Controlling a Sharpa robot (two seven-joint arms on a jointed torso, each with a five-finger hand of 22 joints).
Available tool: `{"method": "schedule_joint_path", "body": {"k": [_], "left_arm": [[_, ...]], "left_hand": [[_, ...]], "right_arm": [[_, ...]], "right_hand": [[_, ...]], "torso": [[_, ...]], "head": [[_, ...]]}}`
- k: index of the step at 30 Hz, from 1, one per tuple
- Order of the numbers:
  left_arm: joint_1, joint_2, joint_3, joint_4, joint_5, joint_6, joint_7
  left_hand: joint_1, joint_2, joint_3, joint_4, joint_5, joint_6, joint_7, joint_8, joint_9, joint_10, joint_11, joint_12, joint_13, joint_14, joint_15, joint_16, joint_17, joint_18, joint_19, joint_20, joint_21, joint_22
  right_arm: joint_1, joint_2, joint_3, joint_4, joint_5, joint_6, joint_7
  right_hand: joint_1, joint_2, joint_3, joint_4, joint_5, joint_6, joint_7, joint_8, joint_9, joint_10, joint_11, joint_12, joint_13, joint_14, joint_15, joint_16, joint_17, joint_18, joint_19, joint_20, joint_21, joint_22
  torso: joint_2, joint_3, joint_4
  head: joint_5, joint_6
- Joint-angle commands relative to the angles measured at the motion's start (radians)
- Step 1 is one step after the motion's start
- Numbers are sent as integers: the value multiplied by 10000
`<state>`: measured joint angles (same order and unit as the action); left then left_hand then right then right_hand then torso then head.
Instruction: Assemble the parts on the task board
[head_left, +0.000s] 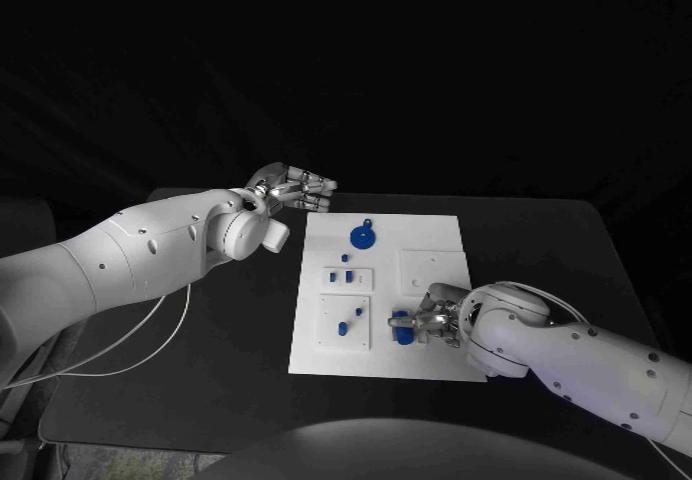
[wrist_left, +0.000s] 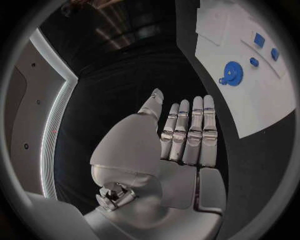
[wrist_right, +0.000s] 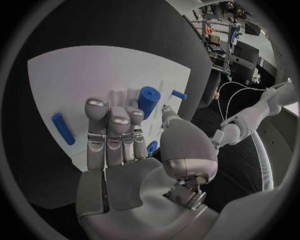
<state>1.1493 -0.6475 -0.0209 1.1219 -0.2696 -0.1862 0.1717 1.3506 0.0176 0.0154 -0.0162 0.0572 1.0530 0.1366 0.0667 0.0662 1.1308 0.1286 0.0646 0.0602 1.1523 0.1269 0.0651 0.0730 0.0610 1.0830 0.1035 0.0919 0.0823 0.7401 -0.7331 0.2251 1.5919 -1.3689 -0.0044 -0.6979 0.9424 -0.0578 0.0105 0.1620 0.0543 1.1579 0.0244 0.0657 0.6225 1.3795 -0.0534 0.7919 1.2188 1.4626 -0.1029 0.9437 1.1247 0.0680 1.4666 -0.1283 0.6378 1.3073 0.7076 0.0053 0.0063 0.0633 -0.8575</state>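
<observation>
Black tabletop under my cameras carries the white rectangular task board (head_left: 433, 300) at its centre. Nearest me, my silver right hand (head_left: 433, 318) hovers over the board's near end, fingers curled and empty above a blue cylindrical part (wrist_right: 148, 100); a blue bar-shaped part (wrist_right: 62, 128) lies beside them. Farther up lies a round blue gear part (head_left: 362, 236). Beyond the board's far corner, my left hand (head_left: 296, 188) hangs flat, holding nothing.

Two white robot arms reach inward from opposite sides. The left robot hand (head_left: 293, 188) is raised at the end of its bent arm, fingers straight, side by side, holding nothing. The right robot hand (head_left: 437, 318) is lowered, palm down, fingers curled and slightly apart.
</observation>
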Motion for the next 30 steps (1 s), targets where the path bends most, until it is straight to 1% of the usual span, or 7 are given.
{"method": "schedule_joint_path", "body": {"k": [1, 15, 16, 17, 19, 28, 30], "left_arm": [[2, 1, 6, 24, -10, 123, 41], [2, -48, 4, 27, -10, 139, 24], [2, -53, 3, 27, -10, 142, 21], [2, -59, 2, 27, -10, 143, 18], [2, -67, -1, 26, -10, 146, 12], [2, -71, -18, 20, -10, 153, -2], [2, -70, -22, 20, -10, 157, -6]], "left_hand": [[-115, 21, 3, 52, -51, -50, -3, -31, 9, -82, 15, -54, -5, -78, -23, -34, 8, 151, 1, 75, -20, -9], [-127, 20, 6, 79, -50, -49, -3, -30, 10, -81, 14, -53, -5, -80, -23, -34, 9, 153, 1, 77, -22, -10], [-129, 22, 15, 101, -51, -42, -6, -30, 10, -80, 14, -53, -5, -79, -23, -34, 10, 153, 1, 78, -25, -12], [-129, 22, 15, 101, -51, -42, -6, -30, 10, -80, 14, -53, -5, -79, -23, -34, 10, 153, 1, 78, -25, -12], [-129, 22, 15, 101, -51, -42, -6, -30, 10, -80, 14, -53, -5, -79, -23, -34, 10, 153, 1, 78, -25, -12], [-129, 22, 15, 101, -51, -42, -6, -30, 10, -80, 14, -53, -5, -79, -23, -34, 10, 153, 1, 78, -25, -12], [-129, 22, 15, 101, -51, -42, -6, -30, 10, -80, 14, -53, -5, -79, -23, -34, 10, 153, 1, 78, -25, -12]], "right_arm": [[-17, -91, -3, 131, 26, 208, 268], [-18, -735, 113, 659, 554, 1124, 983], [-21, -761, 120, 678, 567, 1209, 1063], [-27, -785, 126, 696, 557, 1273, 1125], [-48, -830, 139, 720, 467, 1330, 1206], [-114, -920, 182, 695, 188, 1527, 1383], [-126, -907, 184, 674, 180, 1495, 1374]], "right_hand": [[203, 37, 18, -238, -41, 79, 4, -6, 24, -23, 14, 41, -6, 23, -45, -26, -1, -111, 523, -23, 65, 108], [528, 95, -250, -796, -36, 154, -17, -9, 207, -53, 6, 152, -16, 11, -45, 6, -32, -111, 519, -18, 73, 115], [755, 180, -156, -956, 125, 154, -12, -10, 225, -66, 11, 162, -11, 9, -33, 2, -39, -115, 513, -6, 51, 111], [848, 202, -163, -1106, 605, 162, -13, -10, 254, -76, 18, 179, -5, 7, -25, -2, -50, -114, 512, 2, 60, 116], [916, 350, -205, -1464, 830, 163, -15, -14, 333, -93, 13, 217, -9, 8, -26, 11, -70, -106, 514, 12, 37, 122], [1164, 430, 87, -1903, 691, 245, -47, -15, 463, -92, -4, 294, -16, -1, -27, 39, -96, -118, 519, 12, 48, 147], [1282, 329, 640, -1961, 317, 266, -71, -21, 454, -90, -19, 305, -19, -4, -43, 42, -104, -127, 518, 0, 45, 152]], "torso": [[1, -4, 6], [-1, 7, -5], [0, 9, -9], [0, 10, -13], [0, 13, -19], [1, 8, -3], [1, 6, -3]], "head": [[-9, 5], [-25, 32], [-31, 18], [-33, 16], [-26, 24], [-48, 24], [-54, 24]]}}
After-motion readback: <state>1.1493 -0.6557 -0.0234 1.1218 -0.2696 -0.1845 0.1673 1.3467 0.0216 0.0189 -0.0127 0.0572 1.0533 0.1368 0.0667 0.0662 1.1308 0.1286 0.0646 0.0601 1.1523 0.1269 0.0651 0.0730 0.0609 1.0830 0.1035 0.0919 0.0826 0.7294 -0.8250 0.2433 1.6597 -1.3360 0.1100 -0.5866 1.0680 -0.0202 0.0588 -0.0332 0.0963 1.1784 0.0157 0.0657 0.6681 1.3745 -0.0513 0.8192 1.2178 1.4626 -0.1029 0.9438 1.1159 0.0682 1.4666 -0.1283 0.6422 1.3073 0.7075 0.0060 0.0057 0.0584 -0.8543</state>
